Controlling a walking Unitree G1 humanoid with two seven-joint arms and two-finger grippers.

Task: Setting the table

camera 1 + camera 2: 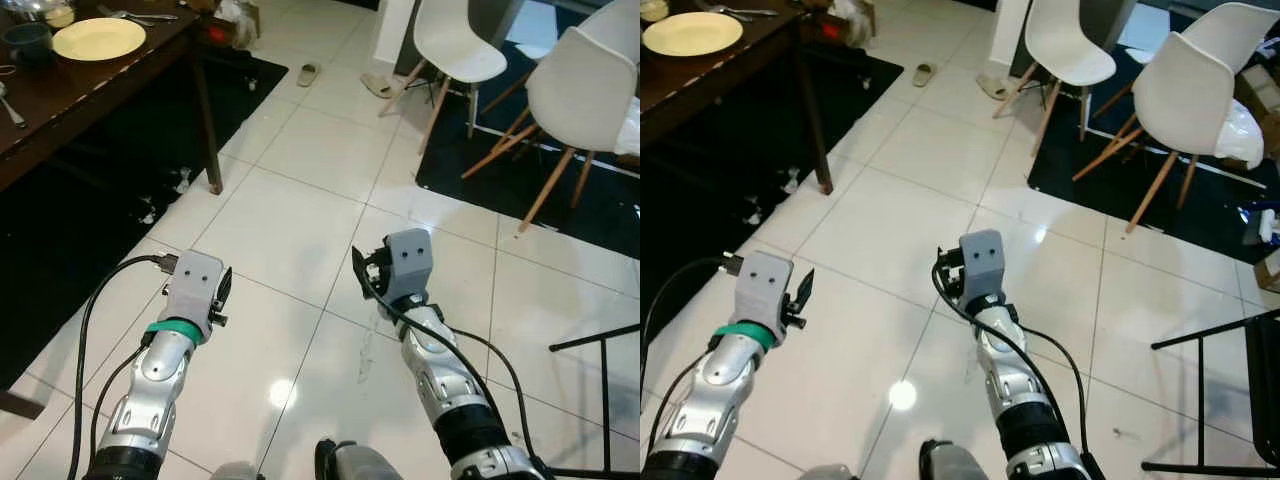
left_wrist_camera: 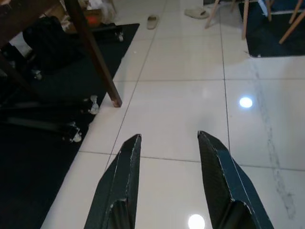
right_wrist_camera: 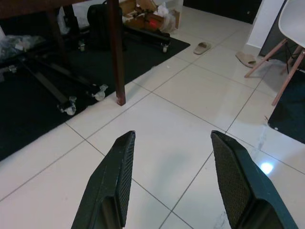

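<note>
Left wrist view: left end effector fingers spread wide, holding nothing, pointing forward over white floor tiles. Right end effector also wide apart and empty, over the same tiles. In the head views both arms reach forward low above the floor, left end effector at, right one at, well apart from each other.

Desk is dark wood, at the upper left, well apart from both end effectors; its leg stands at the edge of a black mat. On the desk: yellow plate, dark bowl just beside it, spoon near the front edge, more cutlery past the plate.

Three white chairs with wooden legs stand at the upper right on another dark mat. Slippers lie on the tiles between desk and chairs. Black metal frame at the right edge.
</note>
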